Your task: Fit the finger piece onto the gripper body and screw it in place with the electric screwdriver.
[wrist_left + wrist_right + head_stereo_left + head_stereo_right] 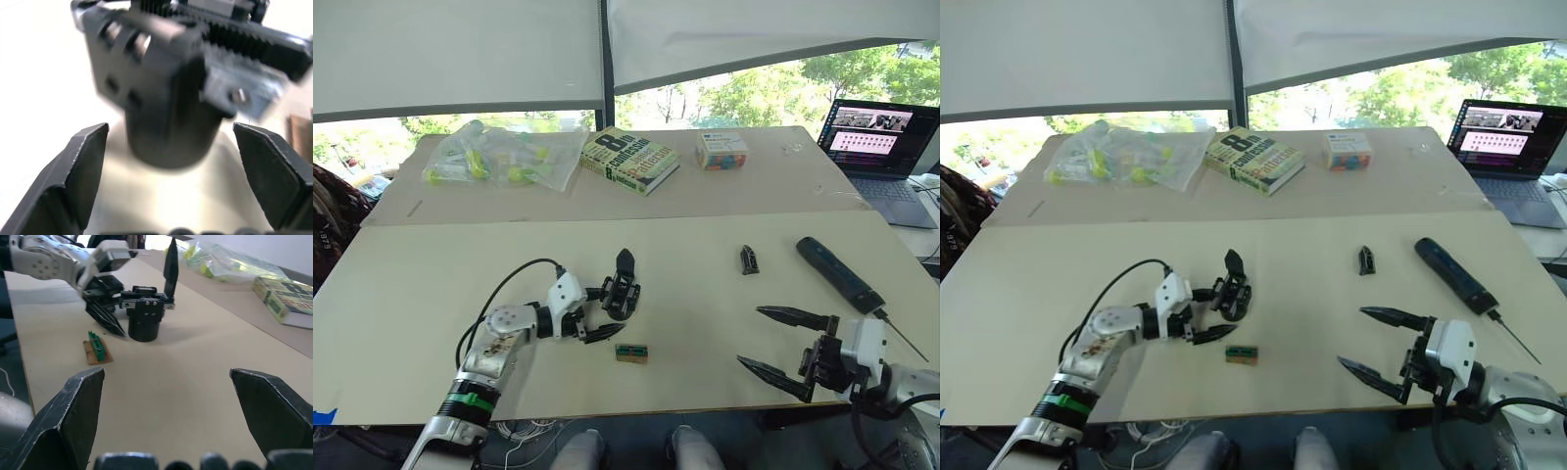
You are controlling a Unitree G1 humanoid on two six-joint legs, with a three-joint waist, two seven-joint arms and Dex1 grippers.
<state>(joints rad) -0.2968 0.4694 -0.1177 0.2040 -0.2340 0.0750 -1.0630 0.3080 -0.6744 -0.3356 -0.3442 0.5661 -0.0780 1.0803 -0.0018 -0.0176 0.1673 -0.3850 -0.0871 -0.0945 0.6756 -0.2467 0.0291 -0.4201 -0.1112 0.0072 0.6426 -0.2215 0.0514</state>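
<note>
The gripper body [624,291], a small black block with one pointed finger sticking up, stands on the pale table [431,274] left of centre. My left gripper [610,311] is open, with one finger on each side of the body's round base [161,142] and a gap showing on both sides. The finger piece [749,258], a small black wedge, lies alone right of centre. Further right lies the dark blue electric screwdriver [838,275], its thin bit pointing toward the near right. My right gripper [750,336] hangs open and empty near the table's front edge, apart from both.
A small green circuit board on a tan base [631,353] lies just in front of the gripper body. On the rear board are a bag of small parts [494,154], a book [629,159] and a small box [722,150]. A laptop [881,142] stands at the far right.
</note>
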